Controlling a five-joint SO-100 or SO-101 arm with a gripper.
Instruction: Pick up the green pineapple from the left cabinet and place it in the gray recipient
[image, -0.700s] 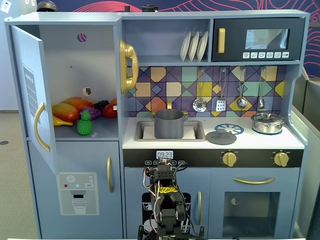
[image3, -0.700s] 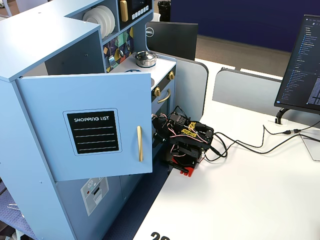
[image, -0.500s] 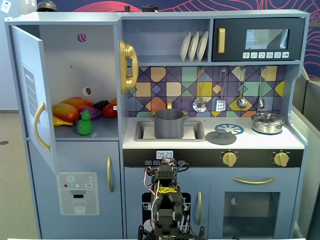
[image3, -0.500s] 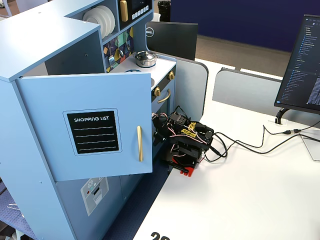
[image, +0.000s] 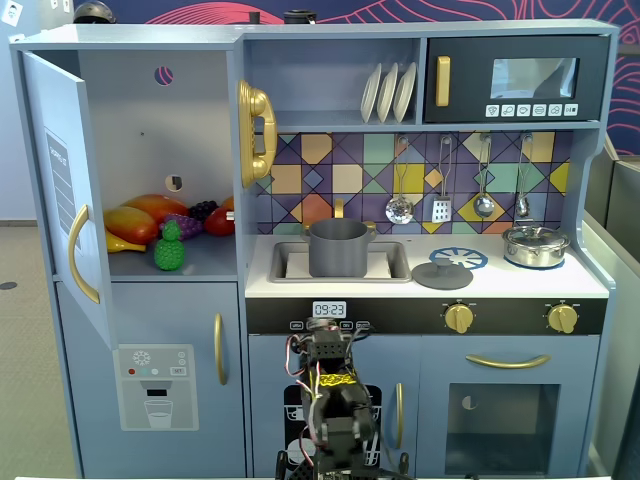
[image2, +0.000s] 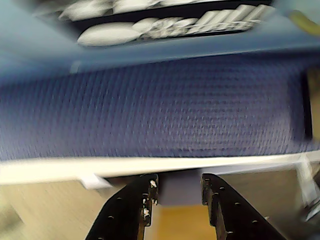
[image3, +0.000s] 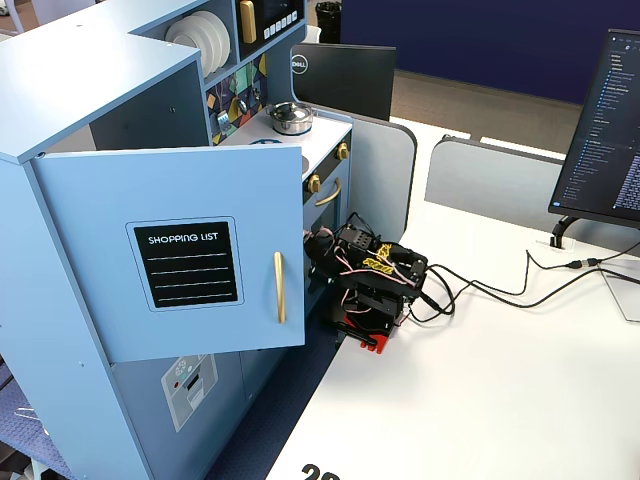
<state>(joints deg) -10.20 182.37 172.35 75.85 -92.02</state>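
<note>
Hand (image2: 177, 200) part open and empty, folded low by the kitchen base, pineapple (image: 169, 247) up-left of it on the open cabinet (image: 150, 150) shelf, hemmed by mango (image: 132, 224) and grapes (image: 190, 218), door (image3: 180, 255) reading "SHOPPING LIST", gray pot (image: 338, 248) above it in the sink (image: 395, 262).

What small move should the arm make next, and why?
Probably lift and swing toward the left cabinet: the gripper is open and empty, folded low, while the green pineapple still stands on the shelf, far from the gray recipient.
</note>
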